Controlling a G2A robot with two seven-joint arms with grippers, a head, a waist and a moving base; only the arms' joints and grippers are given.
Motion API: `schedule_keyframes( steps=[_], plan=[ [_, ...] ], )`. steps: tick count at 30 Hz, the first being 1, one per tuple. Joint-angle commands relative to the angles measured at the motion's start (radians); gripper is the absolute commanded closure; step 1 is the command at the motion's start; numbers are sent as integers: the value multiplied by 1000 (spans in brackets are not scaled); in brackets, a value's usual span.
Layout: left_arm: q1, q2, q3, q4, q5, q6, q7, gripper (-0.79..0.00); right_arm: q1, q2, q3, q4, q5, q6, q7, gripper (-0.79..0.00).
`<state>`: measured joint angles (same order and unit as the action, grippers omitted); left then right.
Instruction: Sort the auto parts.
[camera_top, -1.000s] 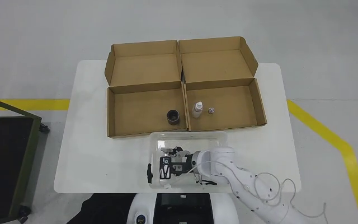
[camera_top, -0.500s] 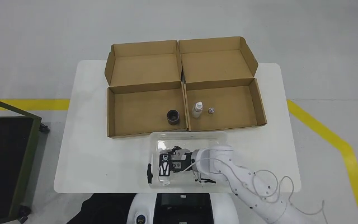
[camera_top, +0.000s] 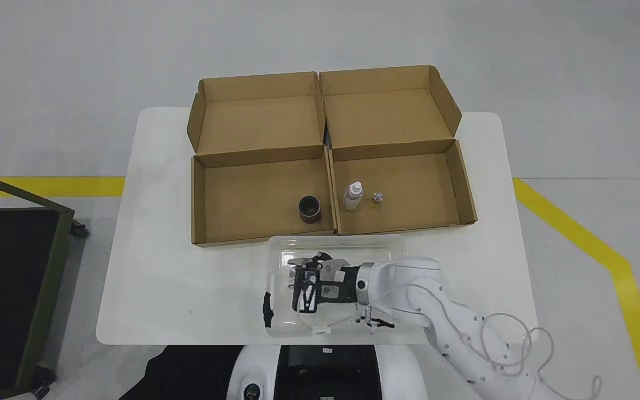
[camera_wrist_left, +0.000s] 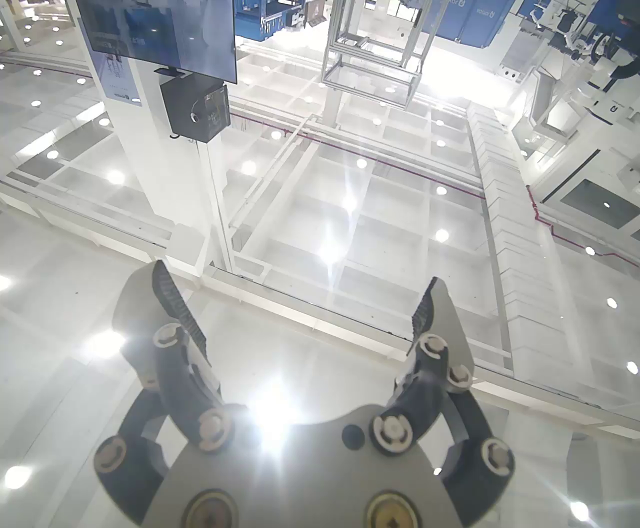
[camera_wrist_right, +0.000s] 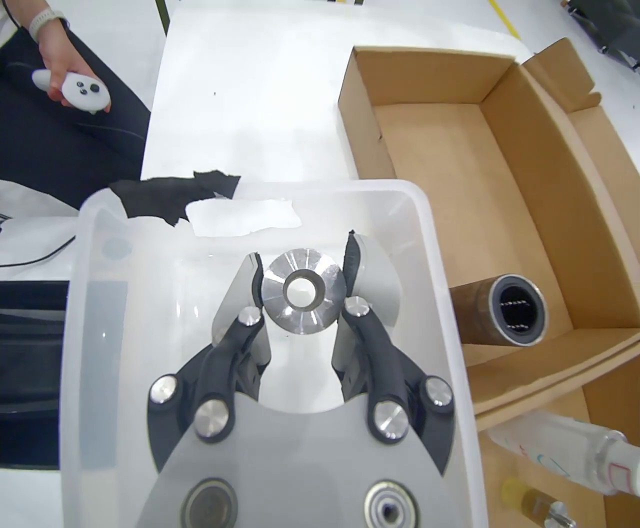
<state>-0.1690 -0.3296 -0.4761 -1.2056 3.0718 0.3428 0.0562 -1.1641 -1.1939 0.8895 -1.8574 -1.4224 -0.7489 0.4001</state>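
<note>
The right hand (camera_wrist_right: 302, 256) is at a clear tub (camera_top: 340, 241). Its two fingers (camera_wrist_right: 350, 260) are closed on a shiny metal ring (camera_wrist_right: 327, 300), one finger on each side. The ring has a round hole in the middle. I cannot tell if the ring sits on the tub floor or is held above it. The hand and the ring are at the left part of the tub.

The tub sits at the near edge of the white bench (camera_top: 170, 260), about in the middle. Just past it, on the far side, two brown boxes stand side by side, touching, with their lids open.

The left box (camera_top: 250, 200) has a dark tube (camera_top: 310, 208) in its near right corner. The right box (camera_top: 420, 190) has a white bottle (camera_top: 353, 194) by its left wall. A small part (camera_top: 378, 197) lies just beside the bottle, to the right.

The left hand (camera_wrist_left: 296, 274) points up at the ceiling lights. Its fingers are wide apart and hold nothing.
</note>
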Motion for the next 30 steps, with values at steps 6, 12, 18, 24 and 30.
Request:
schedule_keyframes(
  steps=[6, 12, 18, 24, 30],
  plan=[
    [0, 0, 0, 0, 0, 0, 0, -785, -39, 13, 82, -25, 132, -7, -77, 0],
    [0, 0, 0, 0, 0, 0, 0, -785, -53, 19, 148, -54, 254, -4, -153, 0],
    [0, 0, 0, 0, 0, 0, 0, -785, -77, 31, 244, -106, 324, -16, -246, 0],
    [0, 0, 0, 0, 0, 0, 0, -785, -102, 36, 300, -108, 401, -45, -351, 0],
    [0, 0, 0, 0, 0, 0, 0, -785, -110, 41, 338, -117, 477, -77, -387, 0]
  ],
)
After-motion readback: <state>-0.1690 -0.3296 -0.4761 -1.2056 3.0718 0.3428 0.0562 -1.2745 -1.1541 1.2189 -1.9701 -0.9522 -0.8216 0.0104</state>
